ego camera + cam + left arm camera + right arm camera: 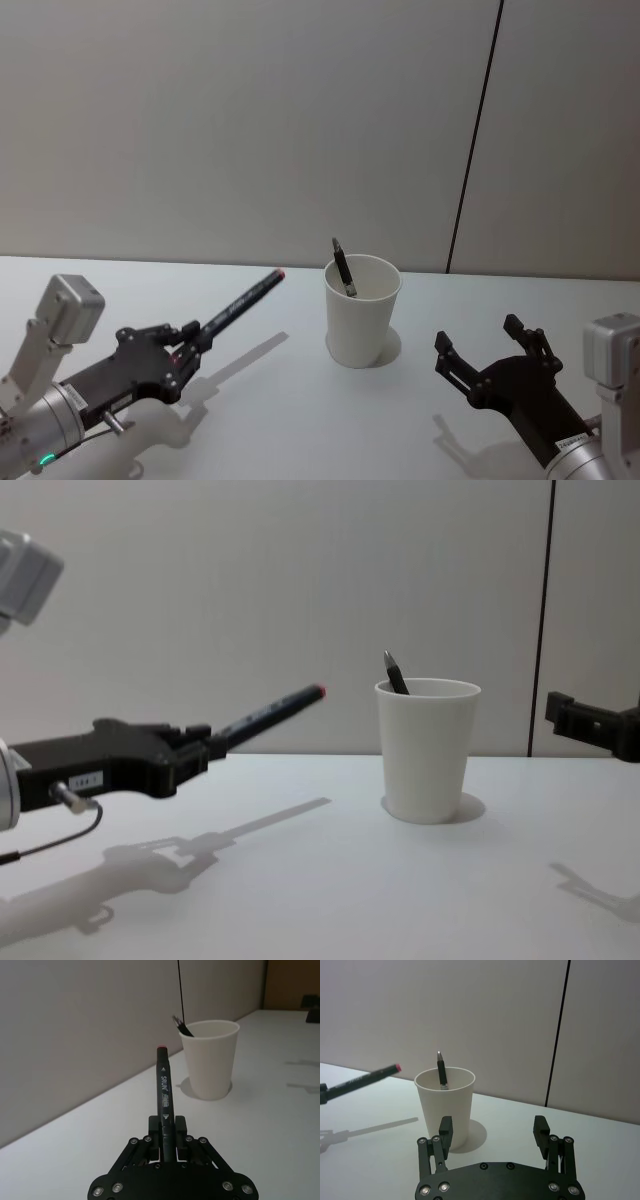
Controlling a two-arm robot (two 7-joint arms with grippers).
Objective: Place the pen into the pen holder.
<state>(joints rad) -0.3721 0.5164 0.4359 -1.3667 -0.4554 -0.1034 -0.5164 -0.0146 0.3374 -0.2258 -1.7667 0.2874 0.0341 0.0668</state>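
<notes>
Left of the pen holder [361, 318], above the desk [300, 432] | left tool [193, 342] clamped on pen [243, 298], tip short of rim | step: transport | next: raise, tilt tip-down over opening | right tool [492, 352] spread apart, idle

A plain grey wall [250, 120] stands behind the white worktop [300, 420]; a dark vertical seam [475, 130] crosses the wall at frame right.

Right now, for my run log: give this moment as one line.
left pincer: shut on black marker, aimed at white paper cup | cup: upright, one pen inside | right pincer: open, right of cup
</notes>
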